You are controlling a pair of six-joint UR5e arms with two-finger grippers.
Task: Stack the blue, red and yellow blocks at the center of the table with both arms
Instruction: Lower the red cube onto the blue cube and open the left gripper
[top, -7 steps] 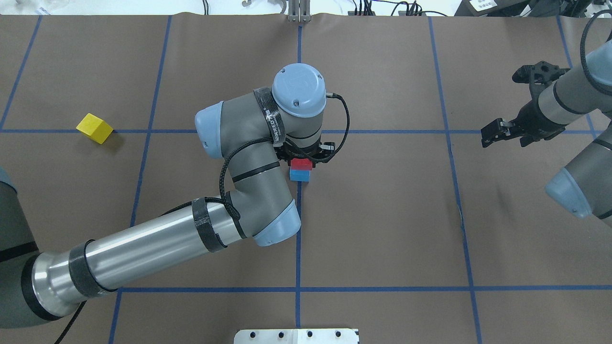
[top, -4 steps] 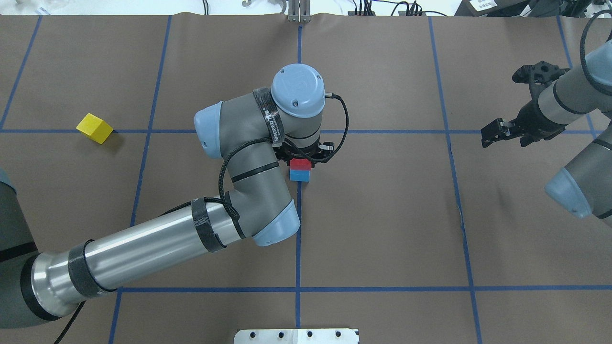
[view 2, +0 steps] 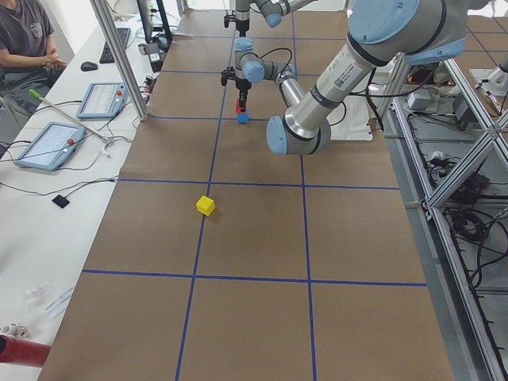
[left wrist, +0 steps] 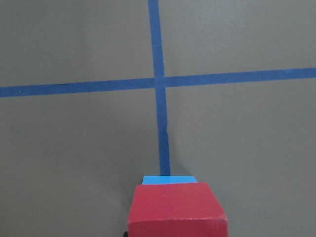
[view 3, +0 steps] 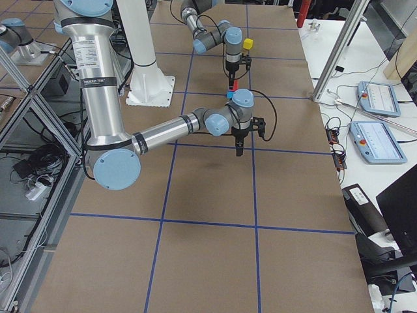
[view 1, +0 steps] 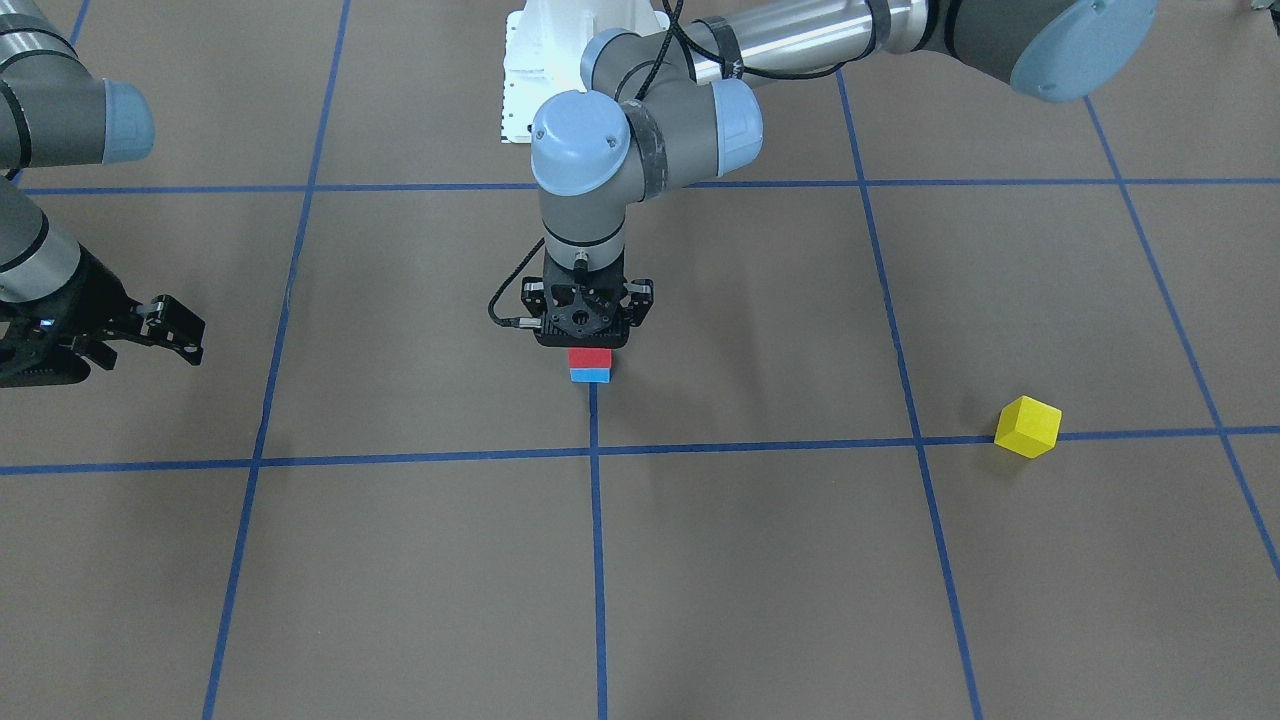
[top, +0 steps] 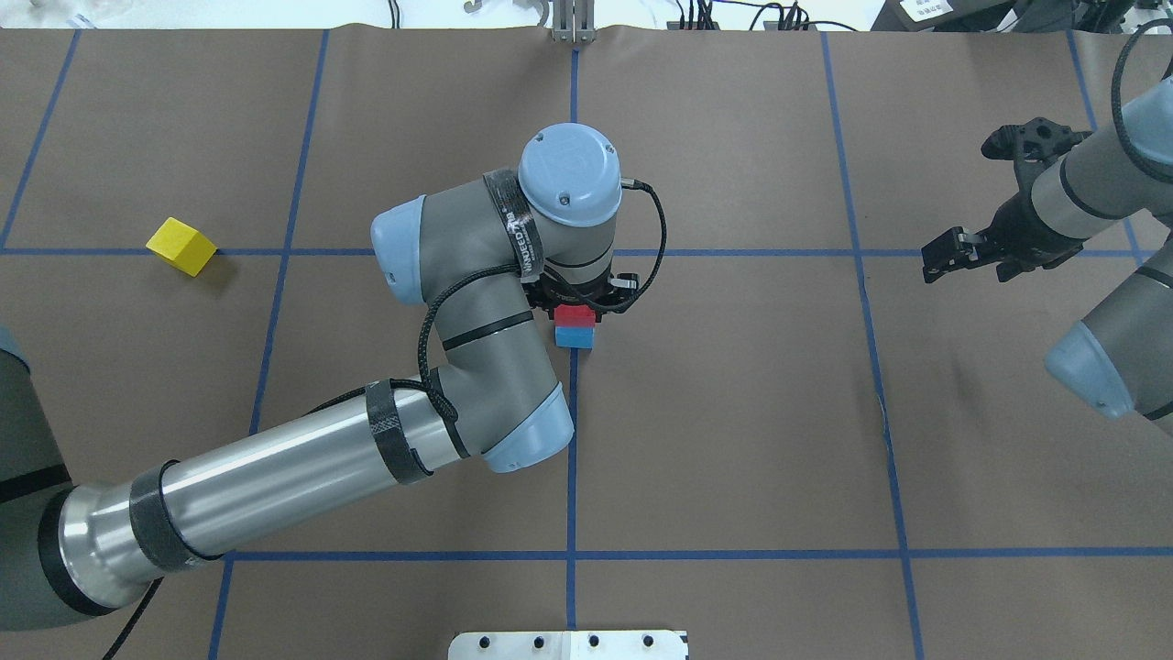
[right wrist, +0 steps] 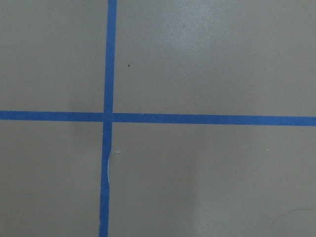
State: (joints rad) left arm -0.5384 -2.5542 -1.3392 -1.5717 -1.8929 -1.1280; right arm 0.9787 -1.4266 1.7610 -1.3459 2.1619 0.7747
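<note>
Off to the far side of the left gripper, well apart from it and farthest of all from the right gripper, the yellow block sits alone on the table, turned cornerwise to the blue tape lines. That skew is one hazard: jaws that come down square to the lines are likely to catch its corners and push it rather than pinch it.

At centre, the left gripper points straight down with the red block directly beneath it, resting on the blue block. Its jaws still clamp the red block. The main risk appears to lie here: a lift with the jaws not fully clear would drag or tip the red block off the blue one. From the wrist camera a strip of blue shows beyond the red, so any offset would make the third block harder to seat.

Away on the other side, the right gripper hovers with jaws parted, holding nothing.
</note>
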